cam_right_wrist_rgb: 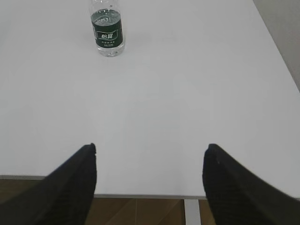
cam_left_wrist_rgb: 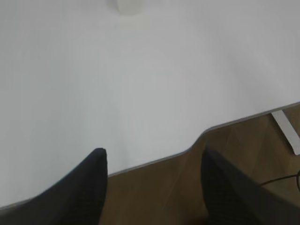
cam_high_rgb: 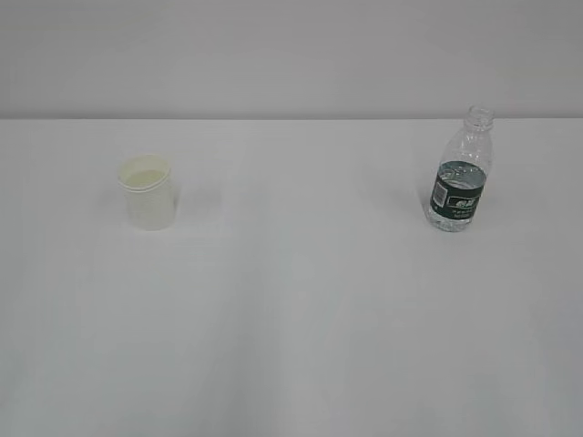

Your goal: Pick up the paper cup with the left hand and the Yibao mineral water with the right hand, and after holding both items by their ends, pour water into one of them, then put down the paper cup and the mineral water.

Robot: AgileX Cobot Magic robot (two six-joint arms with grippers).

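Note:
The paper cup (cam_high_rgb: 148, 193), small and white with a cream inside, stands upright on the left of the white table (cam_high_rgb: 301, 309); only its base (cam_left_wrist_rgb: 130, 6) shows at the top edge of the left wrist view. The Yibao mineral water (cam_high_rgb: 460, 173), a clear capless bottle with a dark green label, stands upright on the right, and it shows as the bottle (cam_right_wrist_rgb: 107, 29) at the top of the right wrist view. My left gripper (cam_left_wrist_rgb: 152, 152) hangs open over the table's near edge, far from the cup. My right gripper (cam_right_wrist_rgb: 150, 147) is open and empty, well short of the bottle. Neither arm appears in the exterior view.
The table's near edge (cam_left_wrist_rgb: 154, 161) runs under the left gripper, with brown wooden floor (cam_left_wrist_rgb: 243, 140) beyond it. A pale strip (cam_left_wrist_rgb: 286, 130) lies on the floor at the right. The table's right edge (cam_right_wrist_rgb: 276, 47) shows in the right wrist view.

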